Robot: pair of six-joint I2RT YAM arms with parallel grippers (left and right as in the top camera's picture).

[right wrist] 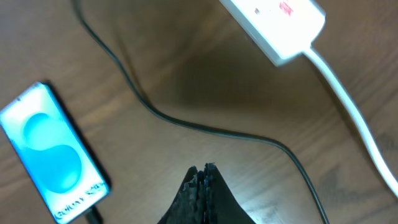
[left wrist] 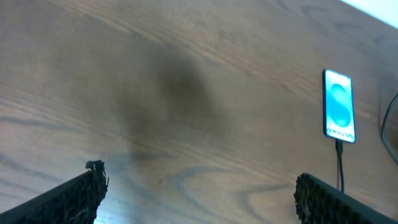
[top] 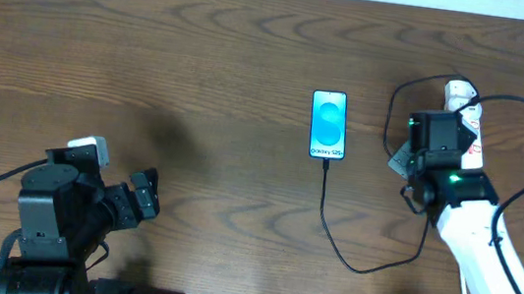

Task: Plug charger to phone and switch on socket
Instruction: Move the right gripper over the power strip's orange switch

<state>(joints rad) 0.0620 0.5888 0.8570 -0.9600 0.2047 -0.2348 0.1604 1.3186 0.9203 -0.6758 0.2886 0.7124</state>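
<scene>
The phone [top: 329,125] lies mid-table with its blue-teal screen up; it also shows in the left wrist view [left wrist: 339,105] and the right wrist view [right wrist: 52,152]. The black charger cable [top: 336,235] has its plug tip in the phone's near end and loops right toward the socket. The white socket strip [top: 470,119] lies at the far right, partly hidden under my right arm; its end with a red mark shows in the right wrist view [right wrist: 277,22]. My right gripper [right wrist: 204,171] is shut and empty above bare table. My left gripper [left wrist: 196,186] is open and empty, near left.
The socket's thick white cord [right wrist: 351,118] runs off from the strip's end. The black cable crosses the right wrist view [right wrist: 205,127]. The table's far edge runs along the top of the overhead view.
</scene>
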